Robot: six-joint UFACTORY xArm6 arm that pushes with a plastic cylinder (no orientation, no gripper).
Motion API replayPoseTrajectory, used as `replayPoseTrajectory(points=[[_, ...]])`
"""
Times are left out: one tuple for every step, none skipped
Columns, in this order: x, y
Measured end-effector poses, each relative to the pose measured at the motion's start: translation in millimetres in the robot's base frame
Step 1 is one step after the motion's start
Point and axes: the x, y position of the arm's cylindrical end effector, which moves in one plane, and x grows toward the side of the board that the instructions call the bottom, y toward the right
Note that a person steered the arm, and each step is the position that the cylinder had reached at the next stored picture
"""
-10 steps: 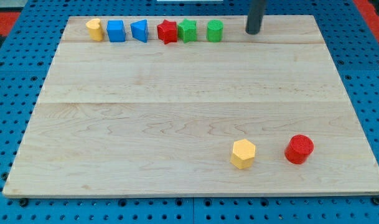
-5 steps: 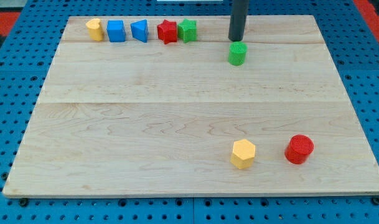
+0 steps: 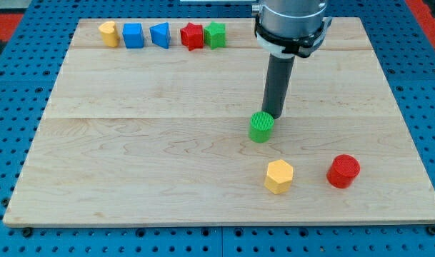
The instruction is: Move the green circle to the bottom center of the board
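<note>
The green circle [image 3: 261, 127] stands on the wooden board [image 3: 131, 143], a little right of the middle. My tip [image 3: 273, 115] touches its upper right edge. The dark rod rises from there to the arm's grey head at the view's top. A yellow hexagon [image 3: 279, 176] lies just below the green circle, and a red circle [image 3: 343, 171] lies to the right of the hexagon.
A row of blocks lines the board's top edge: a yellow block [image 3: 108, 33], a blue cube [image 3: 133, 35], a blue block [image 3: 160, 35], a red star [image 3: 192, 36] and a green star [image 3: 216, 34].
The green circle has left the top row and slid down and slightly right to mid-board. My tip has followed it down, staying just above it. The arm's head has come into view.
</note>
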Motion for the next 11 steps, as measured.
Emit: replayPoseTrajectory(points=[[8, -26], [29, -44], [43, -63], [40, -64], [31, -27], [45, -10], [52, -43], [58, -83], [66, -84], [56, -84], [57, -93]])
